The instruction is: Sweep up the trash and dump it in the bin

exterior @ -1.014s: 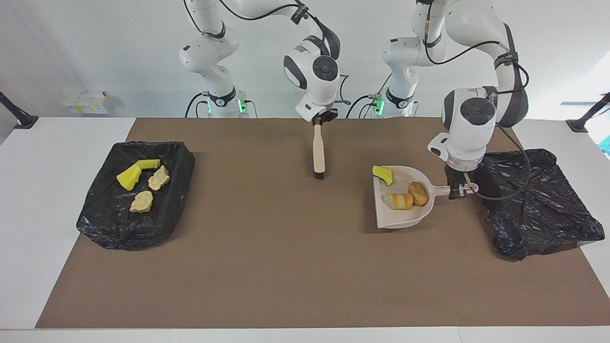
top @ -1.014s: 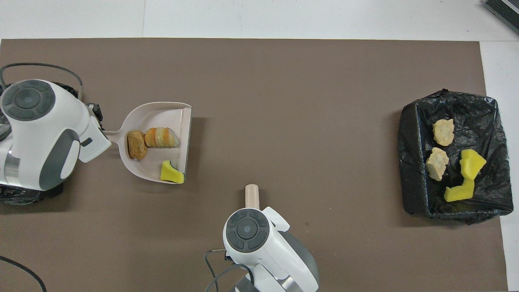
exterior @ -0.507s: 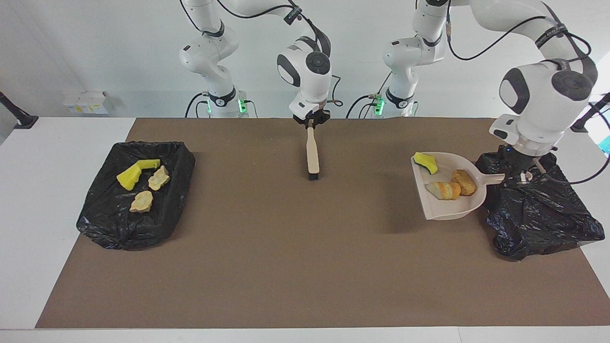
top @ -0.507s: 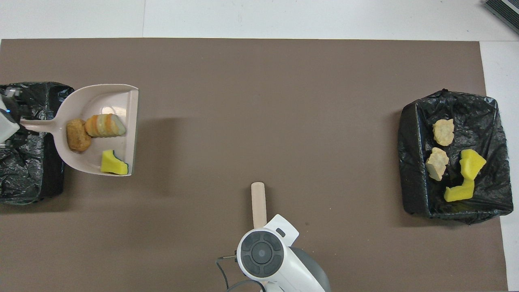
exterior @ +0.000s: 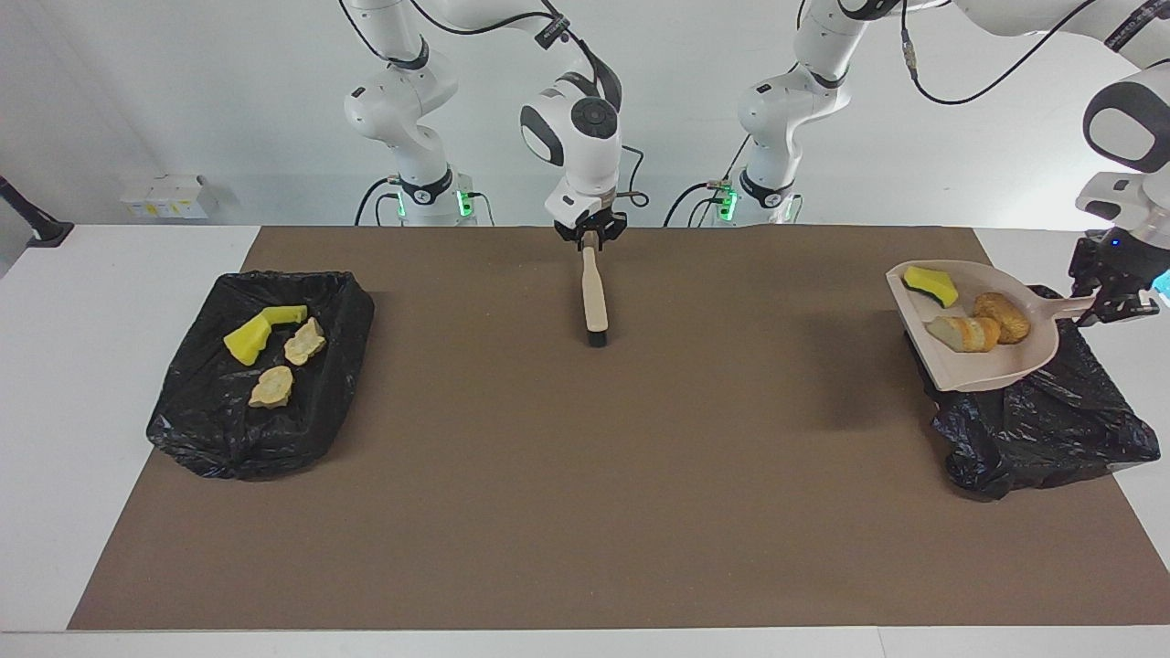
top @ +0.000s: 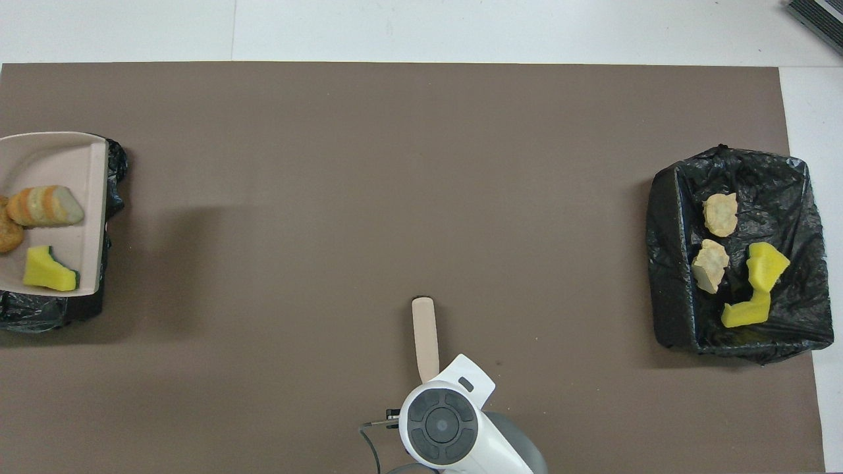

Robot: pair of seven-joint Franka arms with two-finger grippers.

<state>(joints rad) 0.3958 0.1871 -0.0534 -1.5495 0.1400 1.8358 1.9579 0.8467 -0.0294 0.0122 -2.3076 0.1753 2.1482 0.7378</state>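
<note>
Facing view: the left gripper is clenched on the handle of the dustpan, holding it raised over the bin at the left arm's end of the table. Three scraps of trash lie in the pan: a yellow-topped sponge by the lip, a striped orange-and-pale roll and a brown bun closer to the handle. The right gripper is at the top of the brush, whose dark bristle end rests on the brown mat; whether it grips or has let go cannot be told. The second bin, at the right arm's end, holds four scraps: two yellow sponge bits and two pale beige crumbly lumps.

Overhead view: the left gripper is out of frame, and only part of the dustpan shows, over a sliver of bin. The roll shows its bands plainly, and the sponge sits at the lip. The right arm's wrist hides its gripper; the brush points away from the robots. The second bin shows its lumps and sponge bits from straight above.
</note>
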